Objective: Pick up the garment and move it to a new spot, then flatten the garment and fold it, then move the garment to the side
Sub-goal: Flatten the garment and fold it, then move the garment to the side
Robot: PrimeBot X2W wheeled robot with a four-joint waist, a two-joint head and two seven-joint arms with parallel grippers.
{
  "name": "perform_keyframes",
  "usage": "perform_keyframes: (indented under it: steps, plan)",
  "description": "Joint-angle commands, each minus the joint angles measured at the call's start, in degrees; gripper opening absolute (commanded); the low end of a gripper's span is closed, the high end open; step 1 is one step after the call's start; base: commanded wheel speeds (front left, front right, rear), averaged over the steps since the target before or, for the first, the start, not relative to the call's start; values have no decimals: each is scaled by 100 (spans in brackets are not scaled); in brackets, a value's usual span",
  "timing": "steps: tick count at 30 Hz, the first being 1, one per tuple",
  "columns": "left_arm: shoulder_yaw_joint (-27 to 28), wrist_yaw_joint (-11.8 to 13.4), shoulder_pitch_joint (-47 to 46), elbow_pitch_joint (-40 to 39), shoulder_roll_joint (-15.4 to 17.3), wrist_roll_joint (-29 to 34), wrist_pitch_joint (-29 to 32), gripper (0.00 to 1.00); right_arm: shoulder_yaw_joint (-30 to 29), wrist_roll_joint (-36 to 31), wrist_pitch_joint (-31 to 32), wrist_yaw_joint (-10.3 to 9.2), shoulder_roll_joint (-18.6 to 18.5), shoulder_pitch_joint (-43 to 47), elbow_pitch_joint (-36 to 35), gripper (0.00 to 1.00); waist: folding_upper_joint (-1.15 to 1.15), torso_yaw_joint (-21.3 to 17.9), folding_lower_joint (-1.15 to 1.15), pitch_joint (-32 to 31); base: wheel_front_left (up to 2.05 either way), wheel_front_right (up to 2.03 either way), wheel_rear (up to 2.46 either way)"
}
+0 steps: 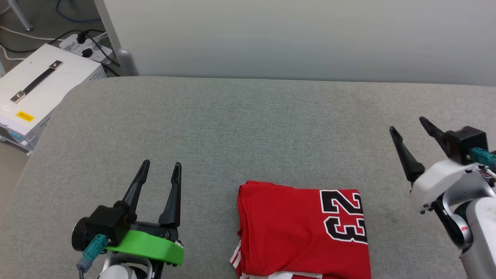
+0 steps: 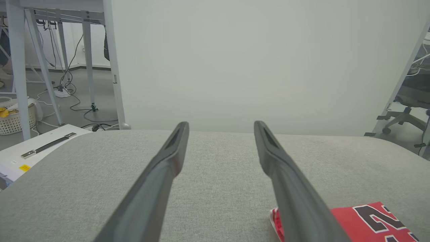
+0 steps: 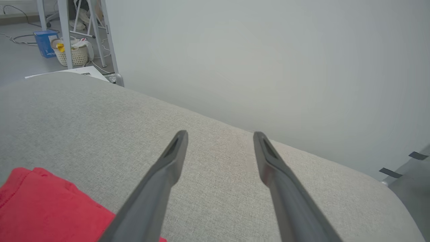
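Red, folded, the garment [image 1: 298, 228] lies lower centre on the grey cushion [image 1: 232, 128], between left gripper [image 1: 162, 164] at lower left and right gripper [image 1: 407, 124] at right edge; both gape empty. Neither looks clearly nearer.

Entry 1: counter [image 1: 232, 124]. I see it covered in grey woven fabric, with a rounded far-left corner and a straight far edge.

Entry 2, lying on it: garment [image 1: 286, 232]. It is red cloth folded into a flat rectangle at the near edge, slightly right of centre. A black-and-white 23 faces up, turned sideways, and red-and-white striped trim peeks out at its near-left corner.
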Motion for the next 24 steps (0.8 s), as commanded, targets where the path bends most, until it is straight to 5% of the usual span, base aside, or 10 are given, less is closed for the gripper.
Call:
perform_keyframes:
  steps: [1, 11, 24]
  plan:
    - [-19, -18, 6, -5, -27, -30, -33, 100, -120, -60, -103, -4, 37, 182, -69, 100, 59, -91, 0, 19, 0, 0, 0]
    - [-86, -18, 88, 71, -77, -108, -33, 100, -1256, -91, -854, -4, 770, 1273, -792, 100, 59, -135, 0, 3, 0, 0, 0]
    - [-76, -18, 86, 106, -67, -149, -33, 100, -1505, -252, -944, -4, 1300, 1725, -1130, 100, 59, -86, 0, 71, 0, 0, 0]
